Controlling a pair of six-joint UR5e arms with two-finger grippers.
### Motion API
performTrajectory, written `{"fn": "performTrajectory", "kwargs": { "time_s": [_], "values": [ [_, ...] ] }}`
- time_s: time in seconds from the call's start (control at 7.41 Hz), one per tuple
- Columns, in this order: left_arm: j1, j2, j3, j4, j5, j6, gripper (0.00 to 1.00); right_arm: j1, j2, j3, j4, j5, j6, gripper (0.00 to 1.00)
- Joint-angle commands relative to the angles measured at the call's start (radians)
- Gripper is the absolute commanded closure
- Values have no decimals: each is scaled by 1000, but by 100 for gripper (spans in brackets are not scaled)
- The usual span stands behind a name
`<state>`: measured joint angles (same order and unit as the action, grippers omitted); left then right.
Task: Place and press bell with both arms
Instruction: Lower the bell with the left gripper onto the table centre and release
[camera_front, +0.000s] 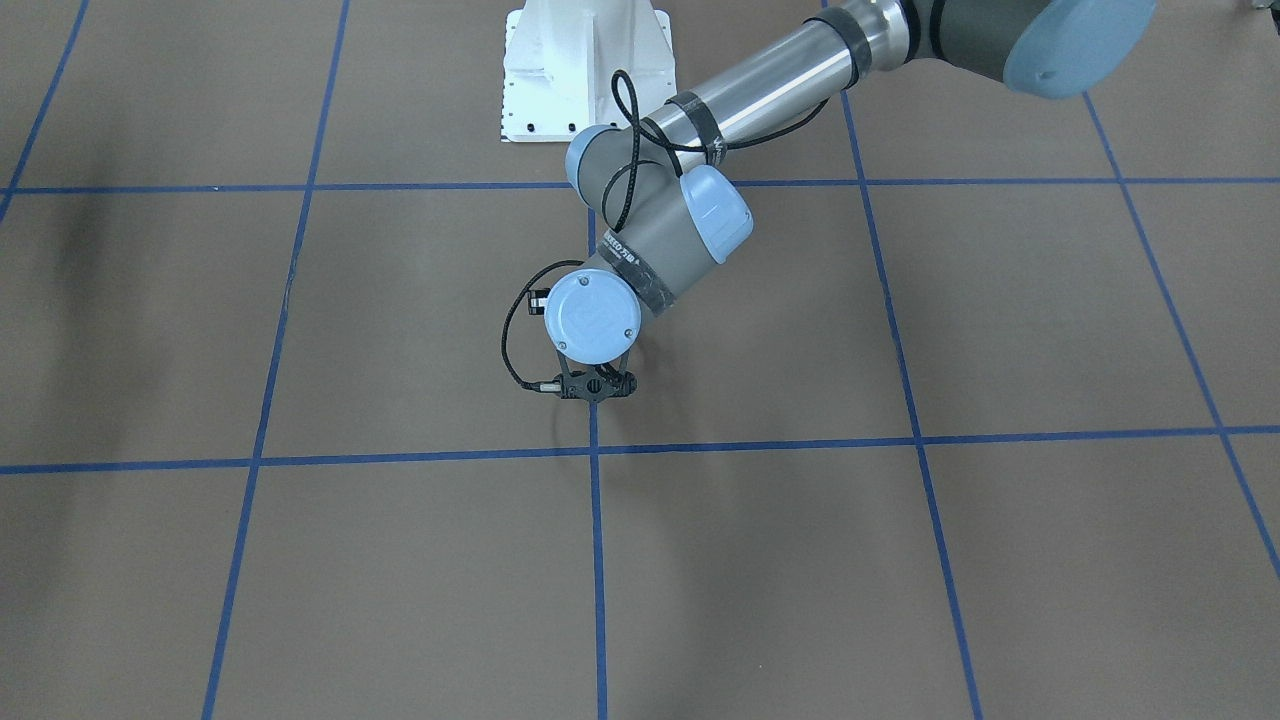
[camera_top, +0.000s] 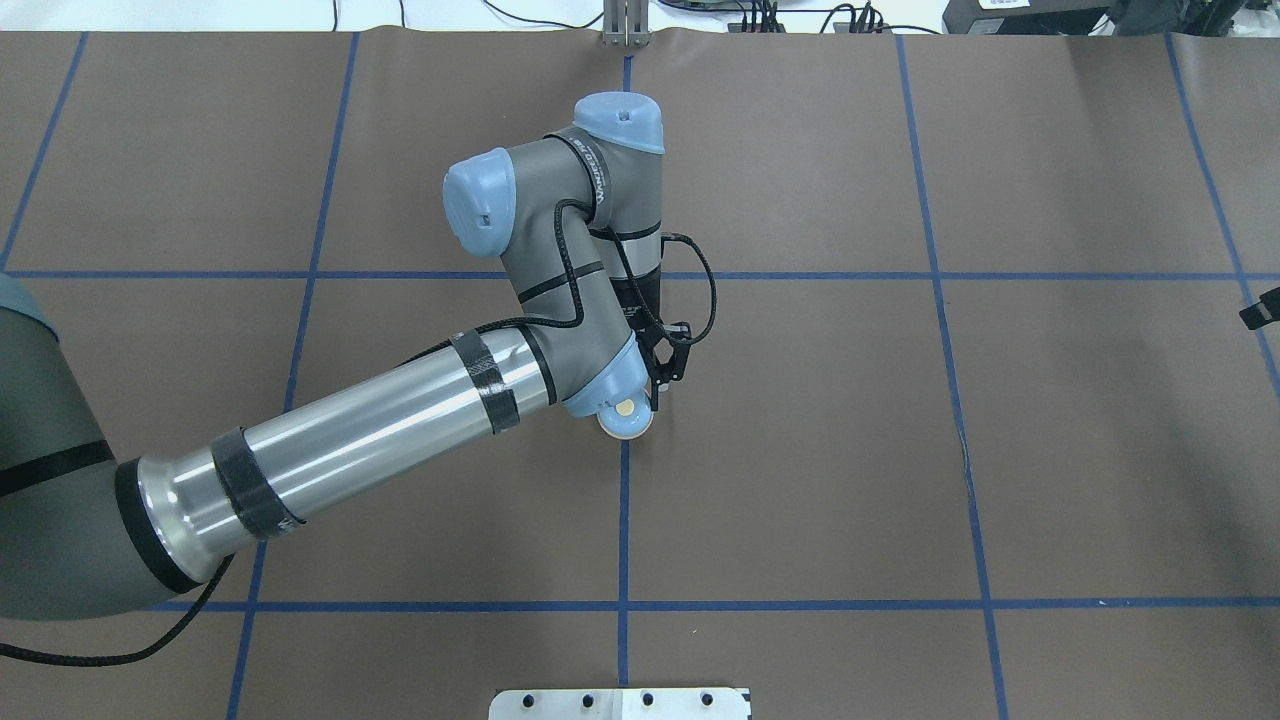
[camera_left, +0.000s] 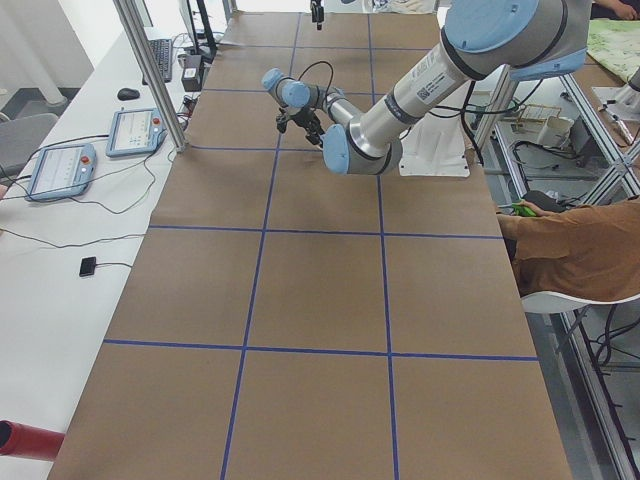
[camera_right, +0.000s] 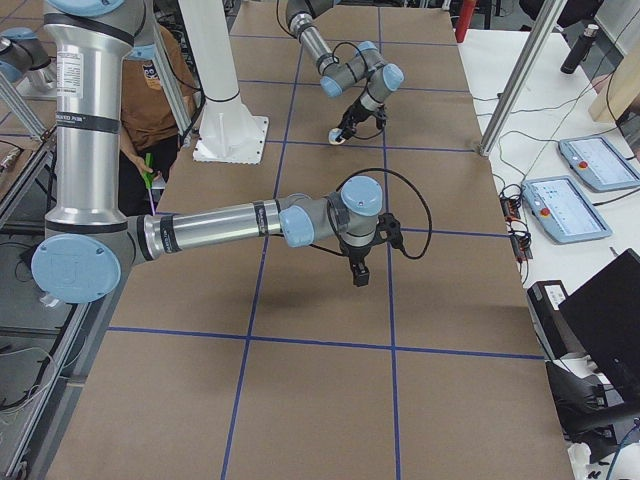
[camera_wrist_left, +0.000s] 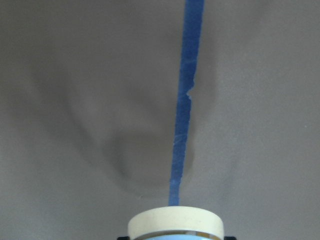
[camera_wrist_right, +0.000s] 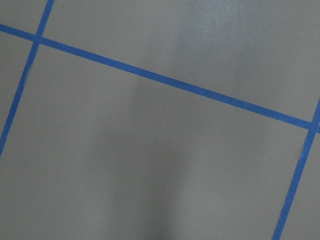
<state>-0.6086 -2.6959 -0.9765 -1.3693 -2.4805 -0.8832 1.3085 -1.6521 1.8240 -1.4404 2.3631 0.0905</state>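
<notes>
Cream base down, the bell (camera_wrist_left: 175, 221) is clenched in the left gripper (camera_front: 597, 388) above mid-frame tape (camera_wrist_left: 183, 100), seemingly for upright placement.

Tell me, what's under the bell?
The brown table and a blue tape line, with a dark shadow near the bell. The spot right below the bell is hidden by the bell itself.

Overhead and front views, opposed, share the left arm (camera_top: 380, 410).
</notes>
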Motion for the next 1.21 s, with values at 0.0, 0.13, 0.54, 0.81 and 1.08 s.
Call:
{"fn": "performTrajectory", "kwargs": {
  "time_s": [0.0,0.13,0.54,0.81,1.08],
  "values": [
    [4,-2,19,-14,11,-6,88,0,0,-6,0,-1,1,0],
    [7,-2,28,-31,11,-9,86,-2,0,-11,0,-1,2,0],
    [10,-1,33,-43,11,-11,67,-2,17,-23,0,1,0,0],
    [10,-1,33,-44,11,-17,41,-2,17,-23,0,1,0,0],
    [10,-1,33,-44,17,-19,35,-2,18,-23,0,1,0,0]
  ]
}}
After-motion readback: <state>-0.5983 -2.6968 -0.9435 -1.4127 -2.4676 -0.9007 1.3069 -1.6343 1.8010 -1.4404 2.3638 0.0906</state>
